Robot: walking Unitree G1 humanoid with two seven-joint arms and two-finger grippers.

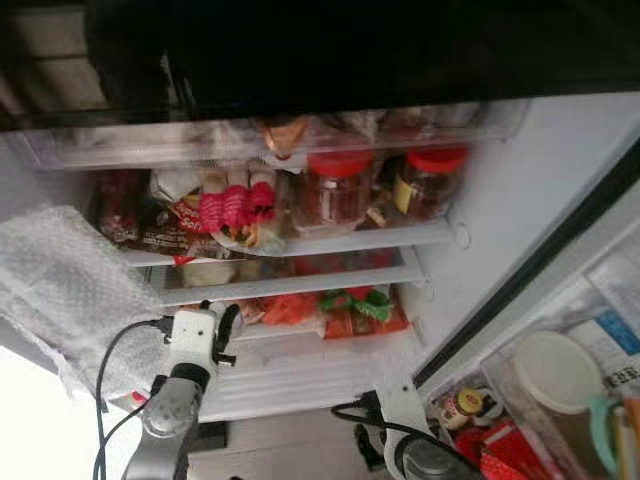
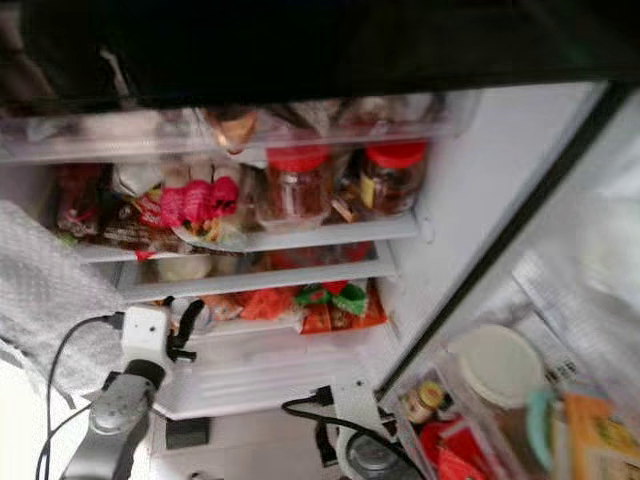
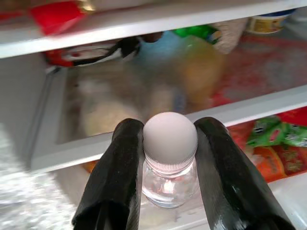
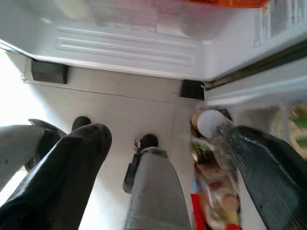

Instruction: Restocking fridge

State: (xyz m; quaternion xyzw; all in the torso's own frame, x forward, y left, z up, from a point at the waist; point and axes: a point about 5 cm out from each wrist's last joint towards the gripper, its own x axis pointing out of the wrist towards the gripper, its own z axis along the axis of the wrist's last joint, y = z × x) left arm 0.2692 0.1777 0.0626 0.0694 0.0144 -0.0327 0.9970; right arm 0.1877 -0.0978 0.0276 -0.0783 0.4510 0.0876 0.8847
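Ahead of my left claw (image 3: pixel 168 158) I see a white shelf edge (image 3: pixel 249 108) barring entry, with red-green packets (image 3: pixel 273 143) crowding beside it.

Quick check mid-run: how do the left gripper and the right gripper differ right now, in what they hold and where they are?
The left gripper is shut on a small clear bottle with a grey-white cap, while the right gripper is open with nothing between its fingers. The left one is raised in front of the fridge's lower shelves; the right one hangs low, pointing at the floor beside the open door's bins. Both have two long black fingers.
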